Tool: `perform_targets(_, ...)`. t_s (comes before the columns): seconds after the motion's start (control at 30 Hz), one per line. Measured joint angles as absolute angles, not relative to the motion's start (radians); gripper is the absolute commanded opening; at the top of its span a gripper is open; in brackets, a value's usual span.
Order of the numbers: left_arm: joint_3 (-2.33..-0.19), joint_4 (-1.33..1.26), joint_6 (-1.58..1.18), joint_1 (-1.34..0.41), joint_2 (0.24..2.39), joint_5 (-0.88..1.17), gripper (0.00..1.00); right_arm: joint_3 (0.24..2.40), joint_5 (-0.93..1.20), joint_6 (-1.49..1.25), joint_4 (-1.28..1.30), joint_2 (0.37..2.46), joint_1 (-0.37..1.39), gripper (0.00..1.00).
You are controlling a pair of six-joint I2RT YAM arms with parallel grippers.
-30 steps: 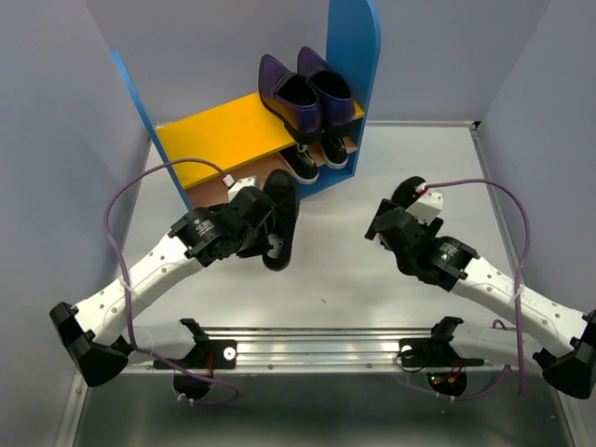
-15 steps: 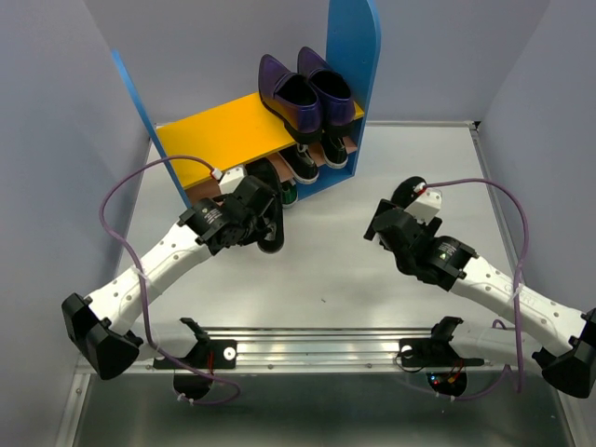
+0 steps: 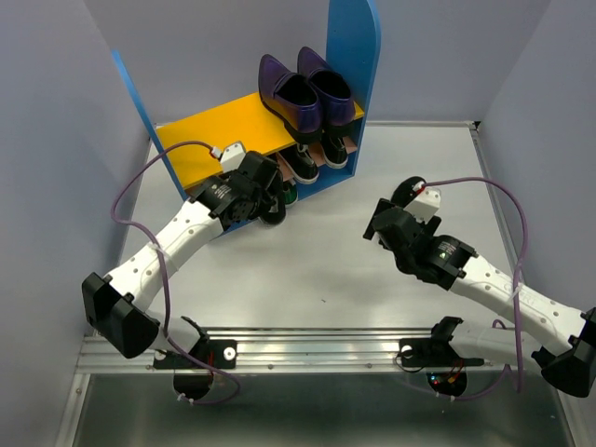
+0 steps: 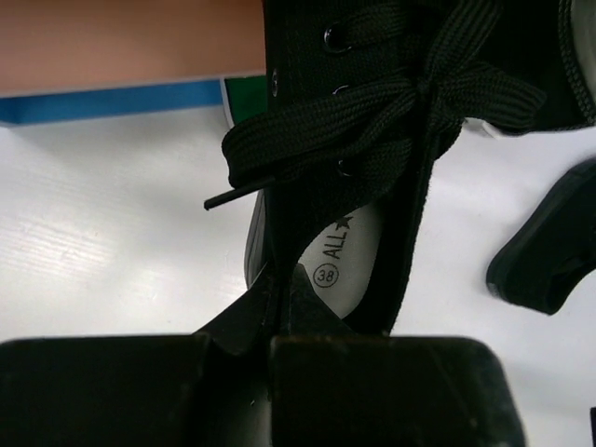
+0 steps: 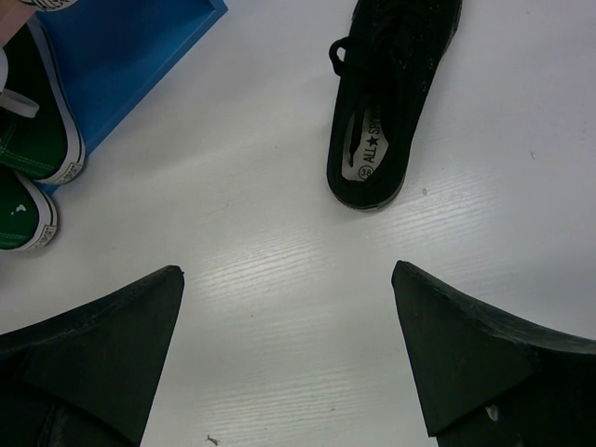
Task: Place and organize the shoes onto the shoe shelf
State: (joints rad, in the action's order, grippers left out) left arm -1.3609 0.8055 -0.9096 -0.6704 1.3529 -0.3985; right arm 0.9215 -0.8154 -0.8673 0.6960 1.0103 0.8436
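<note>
Green sneakers (image 5: 33, 130) crowd shelf (image 3: 352, 56) lower front; left fingers (image 4: 237, 321) pinch black sneaker (image 4: 372, 112) collar there. Right fingers (image 5: 93, 345) spread wide.

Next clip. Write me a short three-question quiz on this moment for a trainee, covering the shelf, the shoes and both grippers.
1. True or false: the purple loafers stand on the shelf's yellow-orange top board.
2. What does the left gripper hold? A) a green sneaker B) a black lace-up sneaker C) nothing
3. In one word, is the right gripper open or shut?

Key: 1 true. 2 B, gripped by the wall of its heel opening. 3 open, with only bare table between its fingers.
</note>
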Motion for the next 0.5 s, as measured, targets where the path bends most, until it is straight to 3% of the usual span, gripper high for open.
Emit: perform_targets(0.5,-1.396,0.748,-0.911,-0.623,1.439,-0.478,0.0,0.921,-0.815,-0.864,0.696,1.01,0.844,1.0)
